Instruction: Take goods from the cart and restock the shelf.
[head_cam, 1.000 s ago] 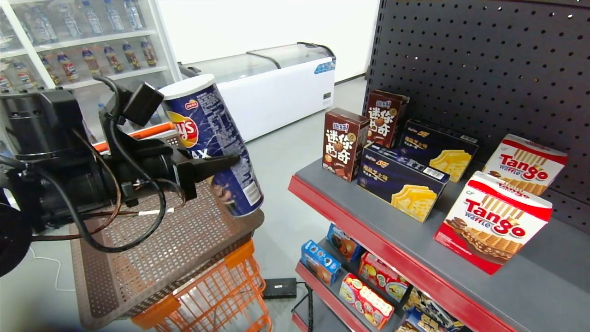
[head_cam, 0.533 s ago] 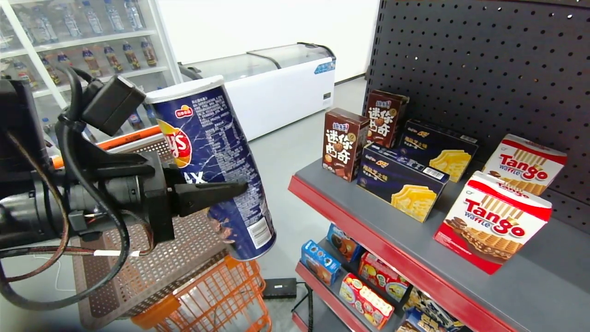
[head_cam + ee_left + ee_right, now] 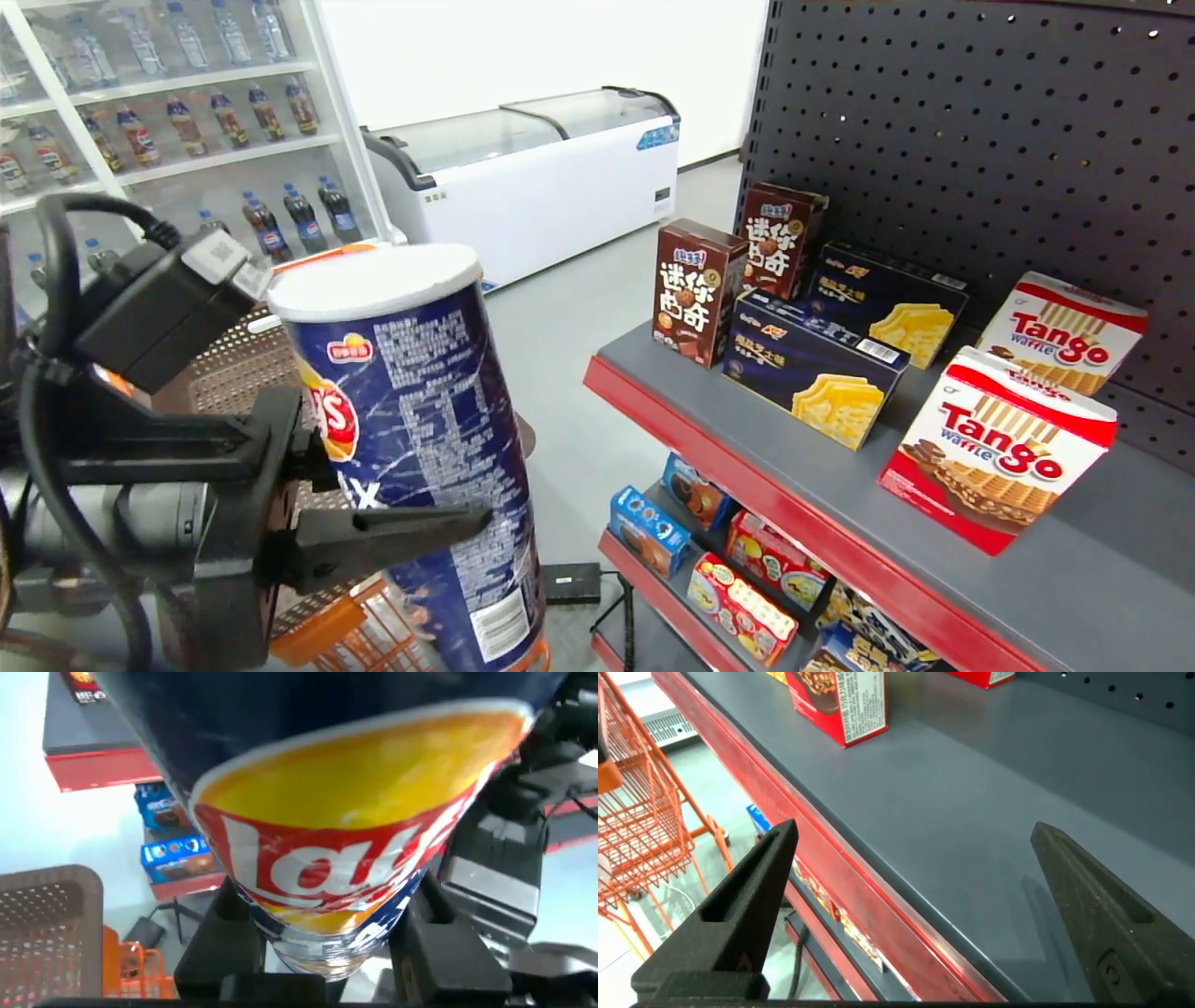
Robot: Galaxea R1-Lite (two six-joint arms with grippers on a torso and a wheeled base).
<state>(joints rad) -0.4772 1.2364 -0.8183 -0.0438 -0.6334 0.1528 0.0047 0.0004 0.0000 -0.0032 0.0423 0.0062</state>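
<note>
My left gripper (image 3: pixel 411 504) is shut on a tall blue chips can (image 3: pixel 420 420) with a white lid, held nearly upright in the air to the left of the shelf. In the left wrist view the can (image 3: pixel 346 831) sits between the fingers of the left gripper (image 3: pixel 327 947). The brown perforated cart tray (image 3: pixel 233 364) lies behind the can, with the orange basket (image 3: pixel 345 625) below. My right gripper (image 3: pixel 915 905) is open and holds nothing, hovering over the grey shelf board (image 3: pixel 971 812) near its red front edge.
On the grey top shelf (image 3: pixel 672 392) stand brown boxes (image 3: pixel 695 289), dark blue boxes (image 3: pixel 817 364) and red-white wafer boxes (image 3: pixel 999 448). The front strip of the shelf is bare. Snack packs (image 3: pixel 738 597) fill the lower shelf. A chest freezer (image 3: pixel 532 177) and drink cooler (image 3: pixel 168 103) stand behind.
The left gripper has carried the can off the cart tray, nearer to the head camera, and the can has turned more upright. The shelf goods have not moved.
</note>
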